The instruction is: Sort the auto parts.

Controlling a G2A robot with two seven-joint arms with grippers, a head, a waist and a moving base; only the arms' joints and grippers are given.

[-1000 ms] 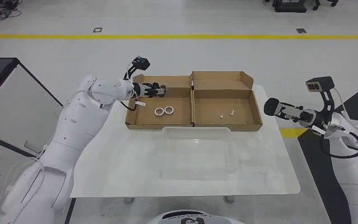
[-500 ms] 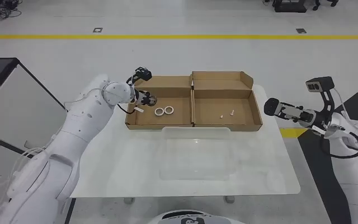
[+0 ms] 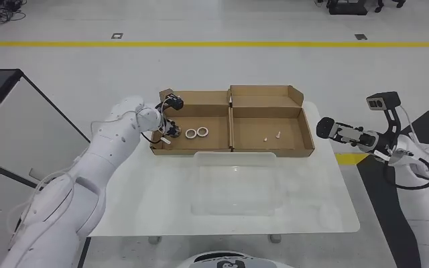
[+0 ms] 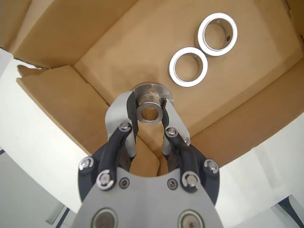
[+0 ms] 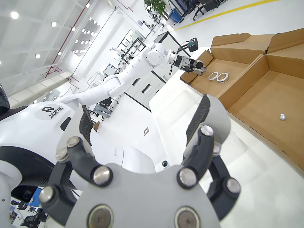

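Left gripper (image 4: 148,110) is clamped on a flanged metal bushing (image 4: 152,90), low inside the left cardboard box (image 4: 59,24) near a front corner. Two metal rings (image 4: 204,66) lie touching each other on the box floor nearby. Right gripper (image 5: 144,104) hangs with fingers spread beyond the table (image 3: 322,194) edge, apart from the right box (image 3: 268,124).

Polished metal rings (image 4: 188,66) lie on matt cardboard (image 4: 133,48).

White table (image 3: 315,201) on pale glossy floor (image 3: 268,67); yellow line (image 3: 214,43) beyond the table; bright ceiling lights (image 5: 14,14) overhead, potted plant (image 5: 154,3) far past the table.
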